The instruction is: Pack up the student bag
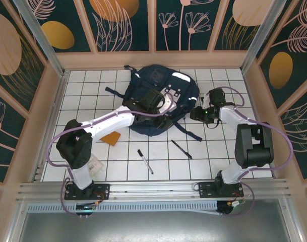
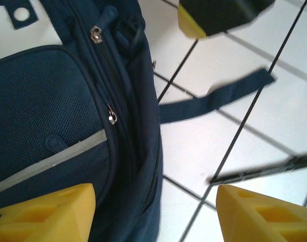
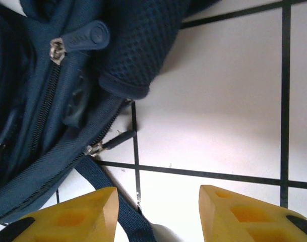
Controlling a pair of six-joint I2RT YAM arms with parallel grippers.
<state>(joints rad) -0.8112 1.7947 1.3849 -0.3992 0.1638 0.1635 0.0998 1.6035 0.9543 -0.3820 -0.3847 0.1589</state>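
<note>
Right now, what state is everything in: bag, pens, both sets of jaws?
Student bag: lying flat, front up, not held.
Left gripper: jaws open, empty.
Right gripper: jaws open, empty.
Near pen: loose on table.
Far pen: loose on table.

student bag (image 1: 149,79) hogs the back-middle tiles (image 1: 87,85); back-left corner's wide open; near side only has a marker (image 1: 145,161), a pen (image 1: 182,149), an orange card (image 1: 113,137) and a see-through packet to dodge

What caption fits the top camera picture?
Open left gripper and open right gripper at a navy backpack on a tiled table, two pens nearby.
</note>
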